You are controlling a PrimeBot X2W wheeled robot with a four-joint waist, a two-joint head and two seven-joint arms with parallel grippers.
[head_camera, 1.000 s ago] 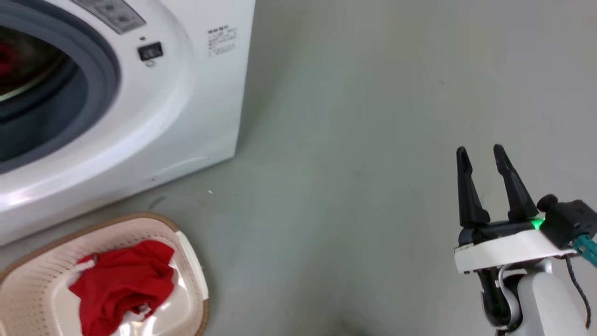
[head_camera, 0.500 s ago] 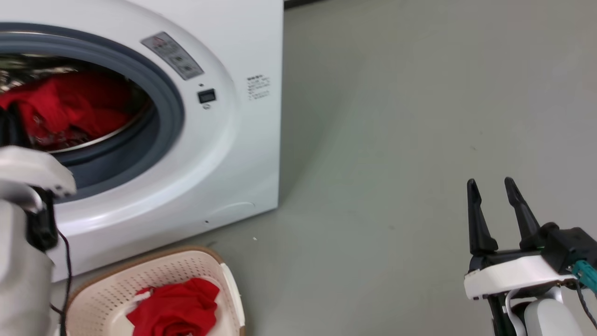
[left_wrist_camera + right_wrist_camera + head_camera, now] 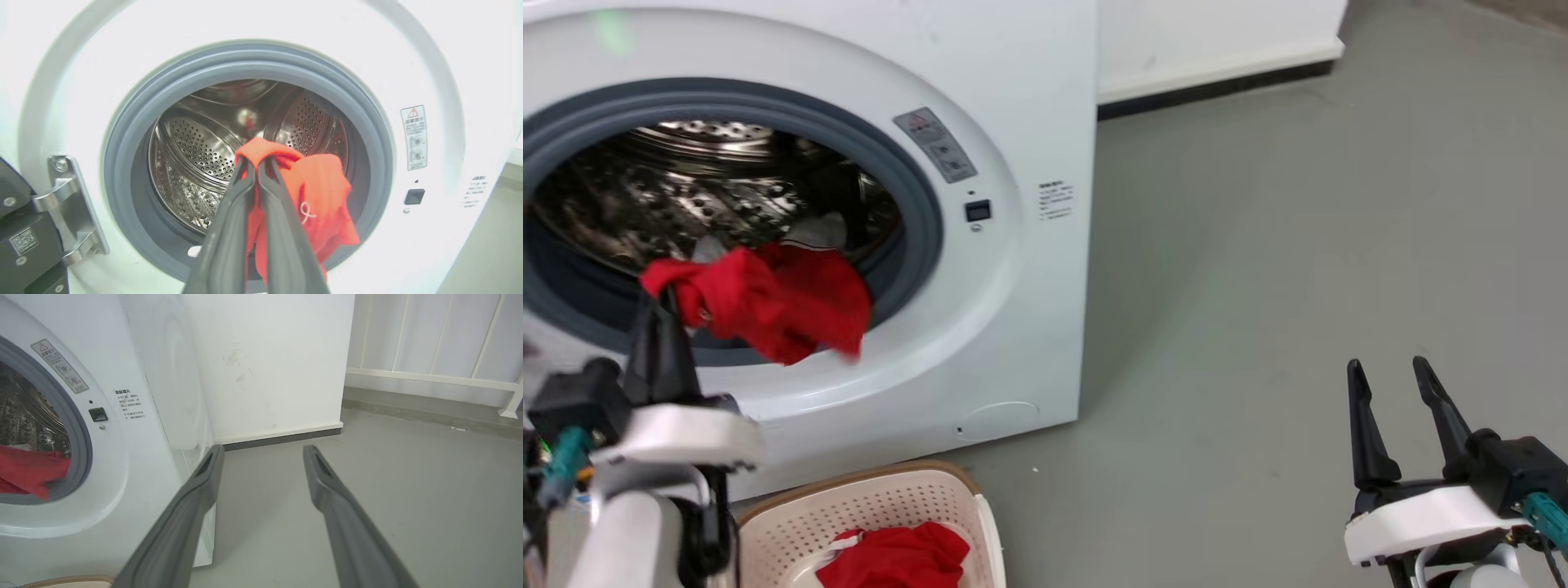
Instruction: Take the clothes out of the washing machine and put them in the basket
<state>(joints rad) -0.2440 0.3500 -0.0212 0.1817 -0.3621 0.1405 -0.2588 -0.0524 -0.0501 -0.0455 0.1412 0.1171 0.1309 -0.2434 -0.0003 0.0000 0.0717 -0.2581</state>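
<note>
My left gripper [image 3: 663,298] is shut on a red garment [image 3: 768,304], which hangs in front of the washing machine's [image 3: 1013,269] open grey-rimmed porthole. The left wrist view has the same garment [image 3: 322,192] draped over my left gripper [image 3: 257,161], with the steel drum [image 3: 196,147] behind. Below, the cream basket [image 3: 882,510] holds another red garment [image 3: 898,555]. My right gripper [image 3: 1388,367] stands open over the floor at the lower right, nothing between its fingers; the right wrist view has my right gripper [image 3: 263,451] pointing past the washer's side [image 3: 171,396].
Grey floor [image 3: 1258,286] stretches to the right of the washing machine. A white wall with a dark skirting [image 3: 1217,82] runs behind. The door hinge [image 3: 69,212] and dark door frame sit at the porthole's left. White railings [image 3: 433,355] stand at the far right.
The head camera has tilted up and turned left. My left gripper has come out of the drum toward me with the red garment in it. The right gripper has risen a little.
</note>
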